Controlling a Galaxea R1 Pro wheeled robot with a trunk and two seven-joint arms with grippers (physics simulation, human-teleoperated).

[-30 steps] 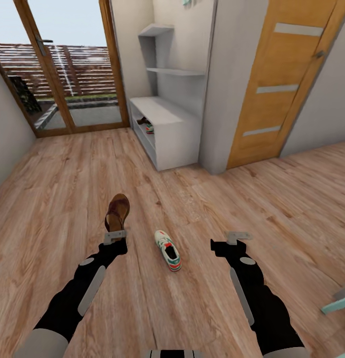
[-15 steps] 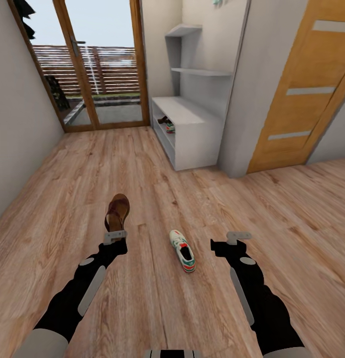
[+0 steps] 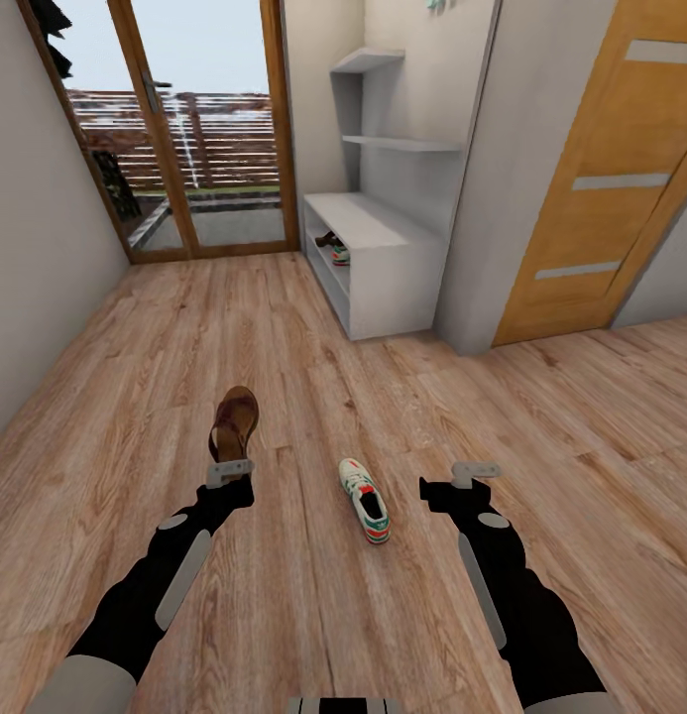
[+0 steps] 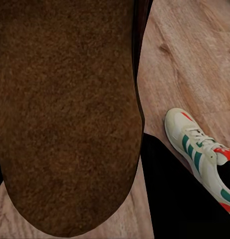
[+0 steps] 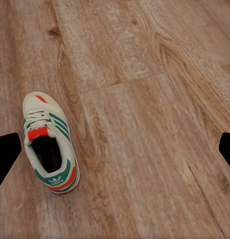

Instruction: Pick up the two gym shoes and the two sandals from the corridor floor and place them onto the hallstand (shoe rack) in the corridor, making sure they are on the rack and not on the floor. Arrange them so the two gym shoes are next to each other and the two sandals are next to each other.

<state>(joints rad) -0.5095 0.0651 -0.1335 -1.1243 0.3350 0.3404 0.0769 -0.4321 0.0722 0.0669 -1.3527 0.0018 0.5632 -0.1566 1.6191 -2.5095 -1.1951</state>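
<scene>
My left gripper (image 3: 229, 474) is shut on one brown sandal (image 3: 235, 421), which sticks out ahead of it above the corridor floor (image 3: 135, 377). The left wrist view looks close onto its brown sole (image 4: 65, 109). One gym shoe (image 3: 364, 502), white with green stripes and red patches, lies on the planks between my arms; both wrist views catch this gym shoe (image 4: 199, 152) (image 5: 49, 144). My right gripper (image 3: 472, 476) is open and empty to its right, fingertips (image 5: 5, 154) wide apart. Far ahead, the white shoe rack (image 3: 368, 223) holds a second sandal (image 3: 326, 239) and gym shoe (image 3: 340, 254) on a lower tier.
A glass door (image 3: 209, 129) with a wooden frame closes the corridor's far end. A grey wall corner (image 3: 482, 198) and an orange wooden door (image 3: 601, 178) stand right of the rack. A grey wall (image 3: 36, 258) runs along the left. A teal bit (image 3: 434, 5) shows above the rack.
The whole view has swung a little to the left, so the rack, doors and the floor shoe sit further right in the picture. Both arms keep their pose; the sandal stays gripped.
</scene>
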